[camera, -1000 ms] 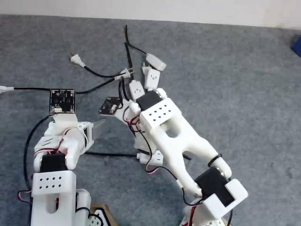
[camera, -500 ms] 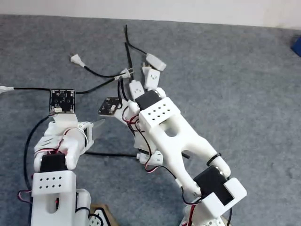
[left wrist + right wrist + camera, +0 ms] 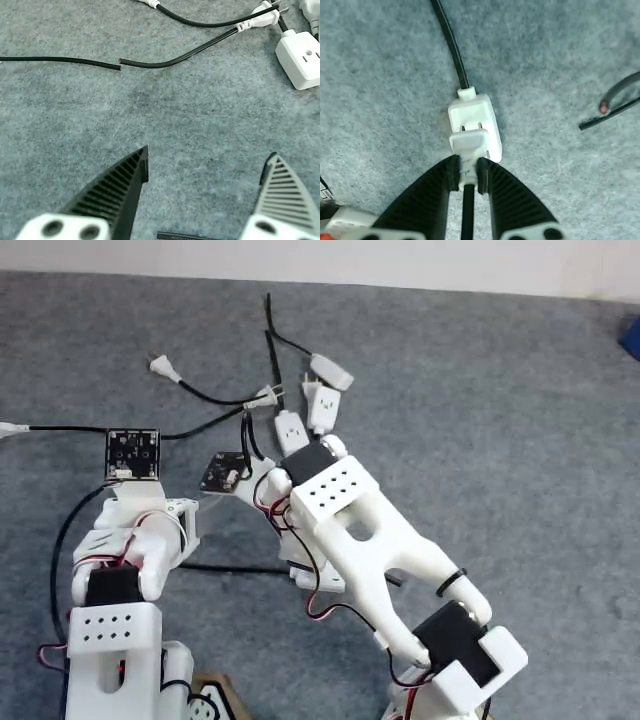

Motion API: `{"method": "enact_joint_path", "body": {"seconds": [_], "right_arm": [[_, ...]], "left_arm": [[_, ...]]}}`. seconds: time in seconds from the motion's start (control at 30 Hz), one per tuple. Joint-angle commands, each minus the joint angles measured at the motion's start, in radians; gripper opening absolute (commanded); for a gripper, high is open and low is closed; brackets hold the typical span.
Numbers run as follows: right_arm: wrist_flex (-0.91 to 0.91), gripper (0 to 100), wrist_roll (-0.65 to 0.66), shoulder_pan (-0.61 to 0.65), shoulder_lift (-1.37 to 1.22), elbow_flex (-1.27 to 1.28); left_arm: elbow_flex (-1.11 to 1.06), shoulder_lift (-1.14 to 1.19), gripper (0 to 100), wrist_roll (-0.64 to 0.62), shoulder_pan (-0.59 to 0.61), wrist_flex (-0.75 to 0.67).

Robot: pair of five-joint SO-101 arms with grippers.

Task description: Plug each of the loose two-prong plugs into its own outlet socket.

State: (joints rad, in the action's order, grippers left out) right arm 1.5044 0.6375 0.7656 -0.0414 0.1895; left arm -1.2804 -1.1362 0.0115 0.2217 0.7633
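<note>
Well, a loose plug (image 3: 161,366) lies on the grey carpet (image 3: 520,440) in the upper left of the high view. Below it, at lower left, the left fingers (image 3: 209,154) hang wide apart, holding nothing. Near the middle, the right fingers (image 3: 467,172) are clamped on a white plug (image 3: 468,142) (prongs partly showing) that meets a white socket (image 3: 472,117).

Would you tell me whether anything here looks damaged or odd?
Yes. Two black cords end in cut tips facing each other on the carpet, as if severed. The plug held by the right tool shows its prongs, so it isn't fully in the socket.
</note>
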Motion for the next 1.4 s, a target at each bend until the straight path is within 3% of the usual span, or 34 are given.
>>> {"method": "enact_joint_path", "body": {"seconds": [0.0, 0.6, 0.83, 1.13, 1.37], "right_arm": [[-0.021, 0.6, -0.015, 0.028, -0.012, 0.012], [-0.147, 0.6, -0.015, 0.074, -0.013, 0.189], [-0.160, 0.6, -0.012, -0.004, -0.010, 0.223], [-0.386, 0.6, -0.018, -0.047, -0.004, 0.464], [-0.349, 0.6, -0.094, -0.071, 0.001, 0.461]], "left_arm": [[0.004, -0.008, 36, 0.009, 0.007, -0.020], [0.004, -0.008, 36, 0.009, 0.007, -0.020], [0.004, -0.008, 36, 0.009, 0.007, -0.020], [0.004, -0.008, 36, 0.009, 0.007, -0.020], [0.012, -0.008, 36, 0.026, 0.005, -0.018]]}}
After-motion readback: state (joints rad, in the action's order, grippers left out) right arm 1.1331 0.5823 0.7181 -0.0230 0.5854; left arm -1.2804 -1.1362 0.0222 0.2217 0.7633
